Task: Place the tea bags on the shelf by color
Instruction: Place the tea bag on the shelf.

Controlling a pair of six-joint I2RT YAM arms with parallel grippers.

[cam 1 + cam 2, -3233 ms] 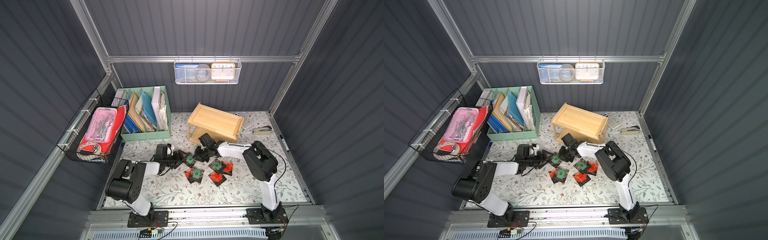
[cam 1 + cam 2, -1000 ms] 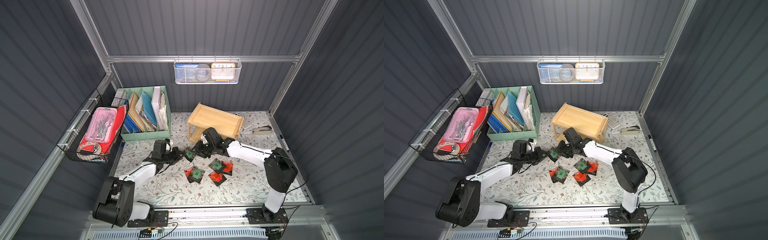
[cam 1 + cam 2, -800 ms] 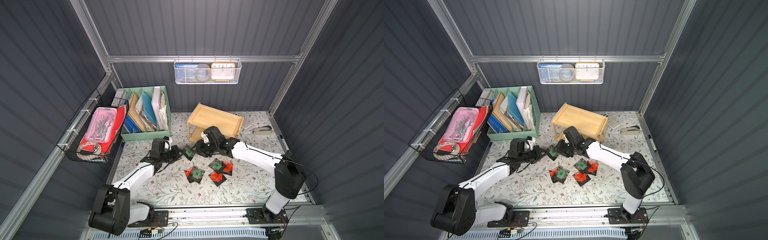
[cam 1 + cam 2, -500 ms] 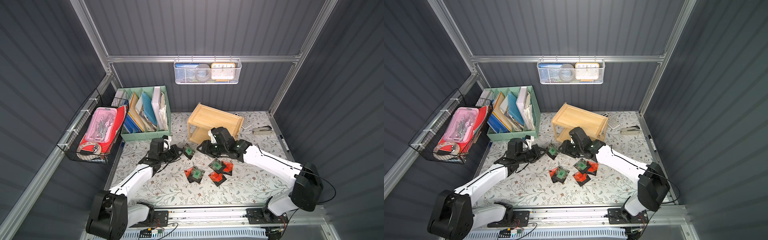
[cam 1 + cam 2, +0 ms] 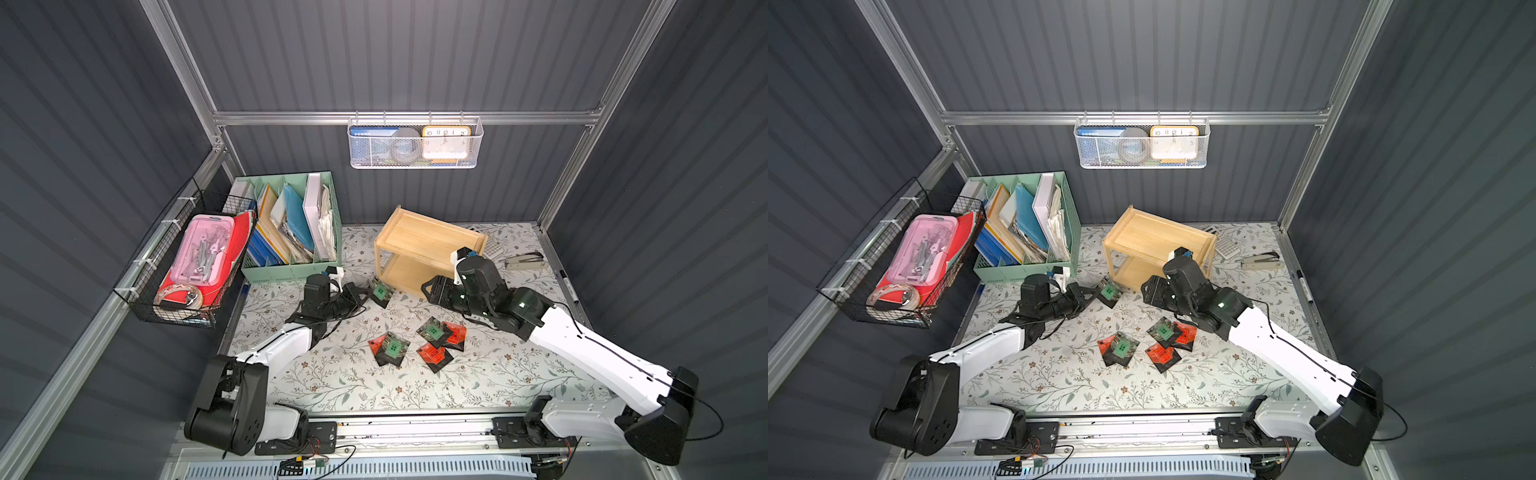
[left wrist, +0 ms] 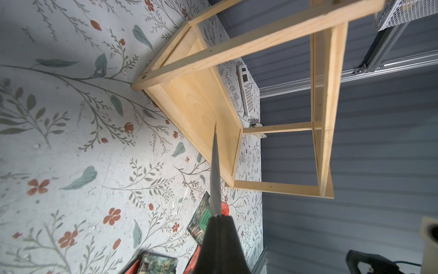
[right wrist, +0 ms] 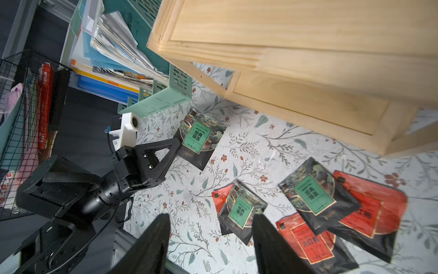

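While left fingers pinch a green tea bag at its edge, right fingers gape empty.

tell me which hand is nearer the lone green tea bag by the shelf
Left. The left hand is shut on that green tea bag; the right hand is open, apart from it, by the shelf.

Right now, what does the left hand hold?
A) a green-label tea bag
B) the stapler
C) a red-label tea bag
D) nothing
A: in the right wrist view the left hand is closed on one corner of a green-label tea bag.
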